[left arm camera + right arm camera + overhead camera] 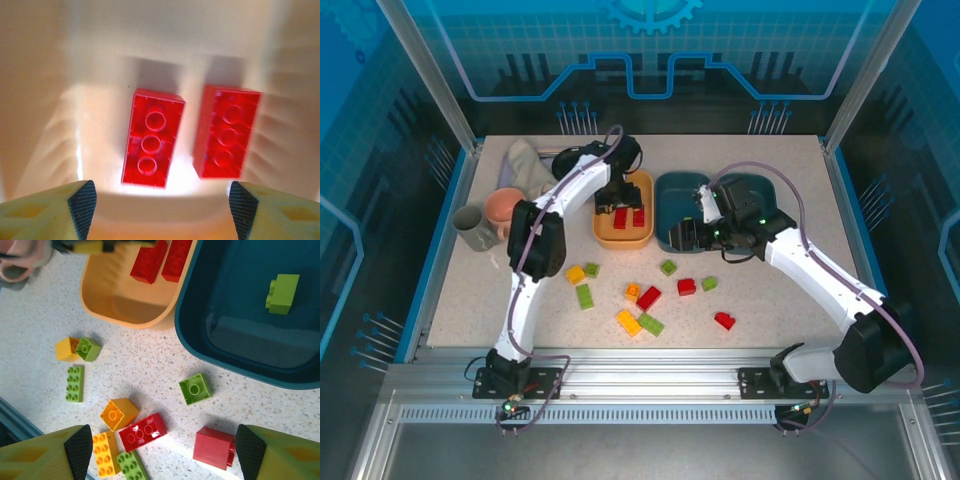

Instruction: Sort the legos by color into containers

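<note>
Left gripper [162,202]: jaws spread wide with nothing between them; it hangs over the light orange tray [603,238], far and left of centre.
Red bricks in tray [151,138]: two lie side by side but apart, hollow undersides up. Their long axes run near to far, parallel.
Step in hand: probably fetching the next red brick. It would be best to rise straight above the tray wall before swinging nearer.
Loose red brick [649,297]: on the counter [770,310], nearer than the tray. Its long axis slants from near-left to far-right, so the wrist should turn to close across its narrow width.
Teal tray [240,350]: just right of the orange one, with one lime green brick [282,292] inside.
Right gripper [160,447]: wide open and empty, above the teal tray's near rim.
</note>
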### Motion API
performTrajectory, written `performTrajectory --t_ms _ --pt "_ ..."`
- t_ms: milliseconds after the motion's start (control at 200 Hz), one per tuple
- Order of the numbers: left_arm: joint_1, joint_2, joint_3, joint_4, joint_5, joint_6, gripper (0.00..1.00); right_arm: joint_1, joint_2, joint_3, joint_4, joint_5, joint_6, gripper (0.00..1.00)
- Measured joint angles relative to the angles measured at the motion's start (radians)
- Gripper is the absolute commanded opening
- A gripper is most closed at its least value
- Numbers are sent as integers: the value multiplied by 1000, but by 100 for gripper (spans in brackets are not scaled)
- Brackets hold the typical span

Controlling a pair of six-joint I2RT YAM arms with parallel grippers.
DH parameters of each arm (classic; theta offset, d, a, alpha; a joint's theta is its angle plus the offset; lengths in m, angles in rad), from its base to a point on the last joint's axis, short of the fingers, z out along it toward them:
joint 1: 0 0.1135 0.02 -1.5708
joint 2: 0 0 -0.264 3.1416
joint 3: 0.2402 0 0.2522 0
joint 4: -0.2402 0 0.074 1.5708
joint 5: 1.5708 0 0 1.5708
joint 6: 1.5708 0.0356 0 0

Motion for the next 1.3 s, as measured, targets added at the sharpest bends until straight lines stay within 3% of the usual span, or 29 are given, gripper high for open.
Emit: performTrajectory --t_ms 150,290,545,735,935,1300 --pt "0 -245 -109 46 -7 -48 80 84 -15 0 -24 53 -61 78" --pt "0 -629 -431 127 -53 -148 81 233 42 41 -34 97 -117 78" --pt "0 -1207 -1032 64 -161 -424 81 483 404 327 -1 132 -188 79" --pt "0 -1529 -1171 -113 -204 -554 81 509 692 615 -37 171 -184 84" --pt "0 -1706 -1168 -272 -248 -603 82 508 919 866 -103 198 -178 83" --pt "0 -1754 -1132 -407 -266 -609 82 508 1162 1121 -182 201 -160 73"
